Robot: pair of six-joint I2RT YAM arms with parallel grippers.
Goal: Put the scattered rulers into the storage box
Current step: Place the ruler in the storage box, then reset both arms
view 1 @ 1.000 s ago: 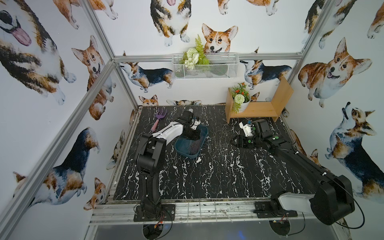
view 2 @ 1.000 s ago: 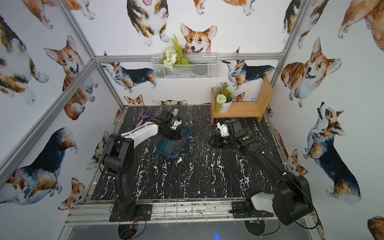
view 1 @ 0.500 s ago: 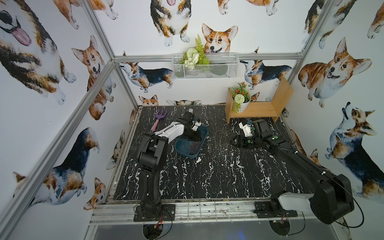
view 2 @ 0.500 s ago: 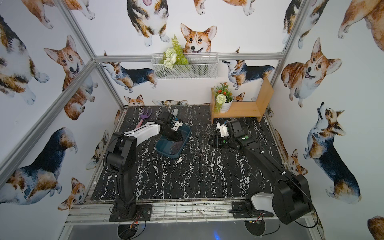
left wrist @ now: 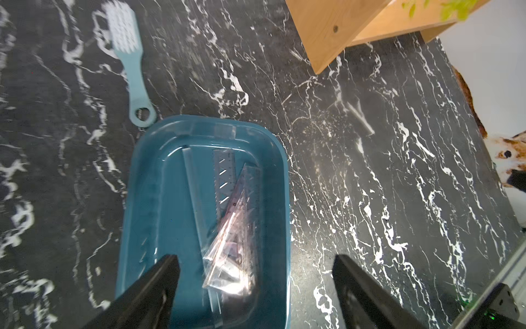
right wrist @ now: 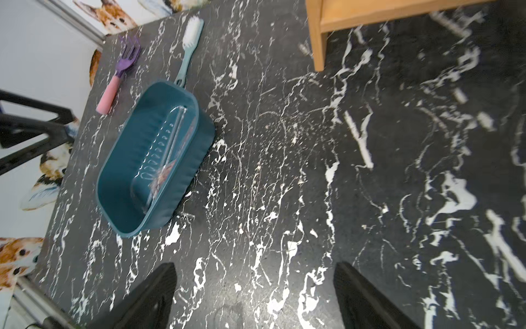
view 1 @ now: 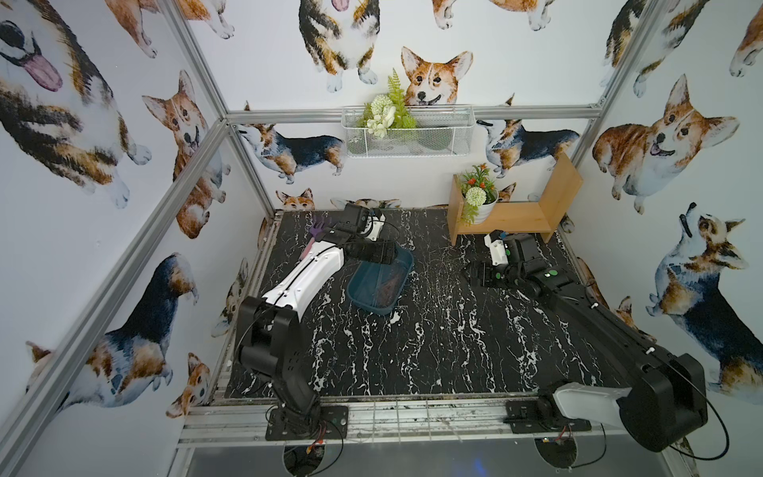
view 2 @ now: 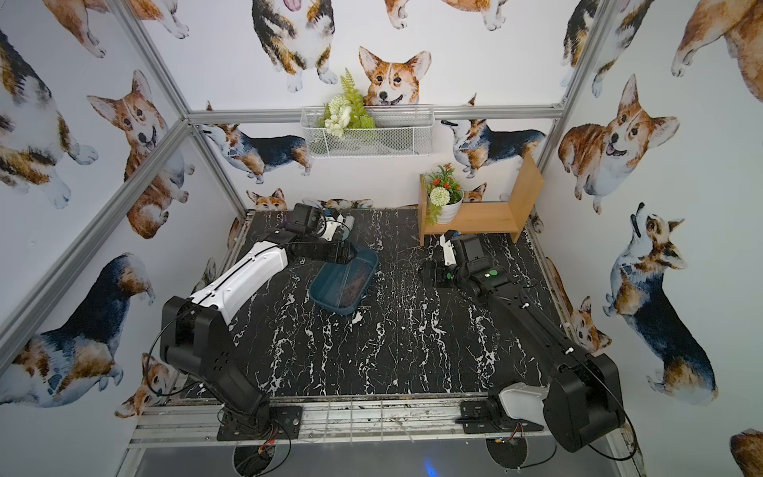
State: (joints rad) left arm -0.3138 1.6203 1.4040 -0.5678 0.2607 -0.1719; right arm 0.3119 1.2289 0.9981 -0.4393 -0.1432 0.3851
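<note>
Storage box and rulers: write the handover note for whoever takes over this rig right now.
Left gripper: open, empty, above one end of the storage box.
Right gripper: open, empty, over bare table, away from the box.
Rulers: clear and reddish-tinted pieces lie inside the box.
Done: every ruler I can see is boxed.
Left: none seen on the table, though clear plastic is hard to spot; check, then retract both arms.

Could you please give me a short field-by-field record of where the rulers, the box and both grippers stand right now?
Rulers: lying overlapped inside the storage box
Storage box: upright on the table
Left gripper: open, above the box, empty
Right gripper: open, over bare table, empty
Beside the box: brush and toy rake
</note>
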